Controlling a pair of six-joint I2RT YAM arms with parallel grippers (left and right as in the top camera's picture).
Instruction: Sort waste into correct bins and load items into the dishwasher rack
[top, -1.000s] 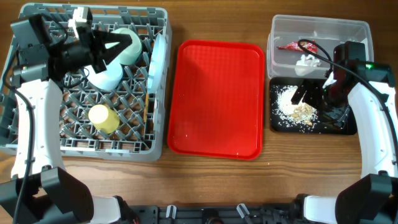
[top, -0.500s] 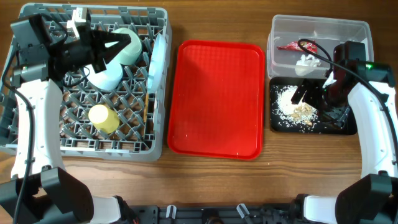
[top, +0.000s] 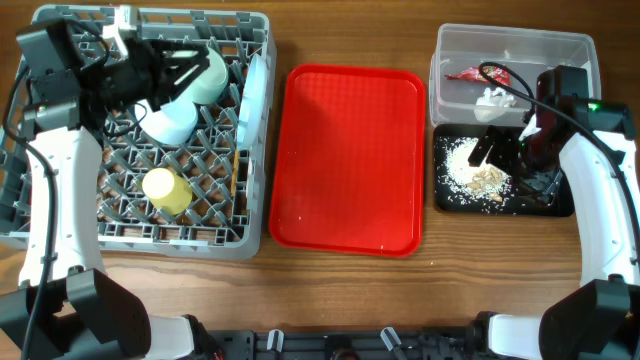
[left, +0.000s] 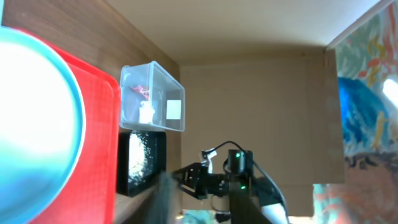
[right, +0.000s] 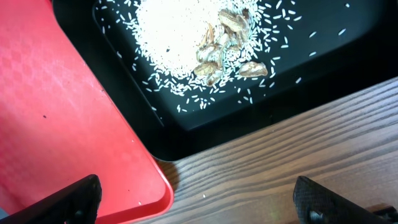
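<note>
Left gripper (top: 178, 70) over the grey rack (top: 150, 240), jaws partly parted and gripping nothing, blue bowl (top: 168, 122) just beneath it and green bowl (top: 212, 82) at its tip; best to widen fully, then lift straight up without nudging either bowl.

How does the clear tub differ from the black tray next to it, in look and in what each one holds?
The clear tub is see-through with tall walls; the black tray is opaque and shallow. The clear tub holds a red wrapper and a white tissue; the black tray holds rice-like scraps. Both are rectangular and sit right of the red tray.
</note>
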